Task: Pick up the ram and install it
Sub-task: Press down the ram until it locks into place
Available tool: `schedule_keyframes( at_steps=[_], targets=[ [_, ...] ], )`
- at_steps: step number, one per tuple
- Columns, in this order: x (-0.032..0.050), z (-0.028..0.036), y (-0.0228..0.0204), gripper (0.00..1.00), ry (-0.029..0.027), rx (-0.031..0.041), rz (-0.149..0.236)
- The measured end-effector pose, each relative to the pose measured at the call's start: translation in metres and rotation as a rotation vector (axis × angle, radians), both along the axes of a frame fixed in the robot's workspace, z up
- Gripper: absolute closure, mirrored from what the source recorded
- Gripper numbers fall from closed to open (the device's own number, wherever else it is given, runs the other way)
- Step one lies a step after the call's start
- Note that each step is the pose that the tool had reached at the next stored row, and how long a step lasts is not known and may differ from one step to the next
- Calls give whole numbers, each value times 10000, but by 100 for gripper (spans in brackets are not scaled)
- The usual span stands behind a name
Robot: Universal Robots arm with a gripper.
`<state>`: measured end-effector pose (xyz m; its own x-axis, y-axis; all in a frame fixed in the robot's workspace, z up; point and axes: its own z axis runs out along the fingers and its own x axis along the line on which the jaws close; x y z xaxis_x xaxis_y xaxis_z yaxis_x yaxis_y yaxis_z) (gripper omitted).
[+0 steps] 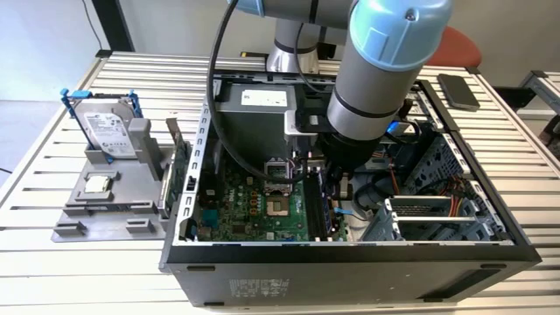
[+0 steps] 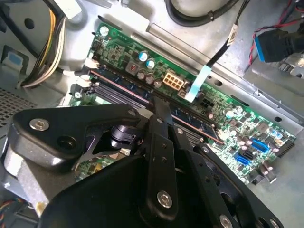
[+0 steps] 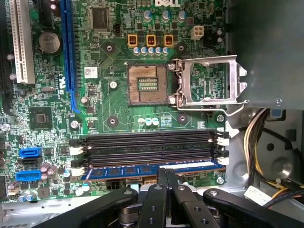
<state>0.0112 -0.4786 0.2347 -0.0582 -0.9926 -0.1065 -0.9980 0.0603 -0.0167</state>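
The ram is a dark blue stick lying along the outermost of the motherboard's memory slots, the one closest to my gripper; it also appears in the second wrist view as the ram. My gripper sits right over the stick's middle, fingers together, their tips against its upper edge. In the second wrist view the gripper meets the ram at the same spot. In the exterior view the gripper reaches down inside the open computer case.
A silver hard drive in a blue frame and an upright green card stand on a grey holder at the exterior view's left. The open CPU socket, its raised bracket and cable bundles lie around the slots.
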Motion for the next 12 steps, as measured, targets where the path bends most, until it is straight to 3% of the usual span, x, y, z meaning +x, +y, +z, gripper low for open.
schedule_keyframes(
  at_steps=[4, 12],
  targets=[
    [1, -12, -74, 100, 2, 2, 2],
    [0, -152, -93, 100, 6, -9, 1]
  ],
)
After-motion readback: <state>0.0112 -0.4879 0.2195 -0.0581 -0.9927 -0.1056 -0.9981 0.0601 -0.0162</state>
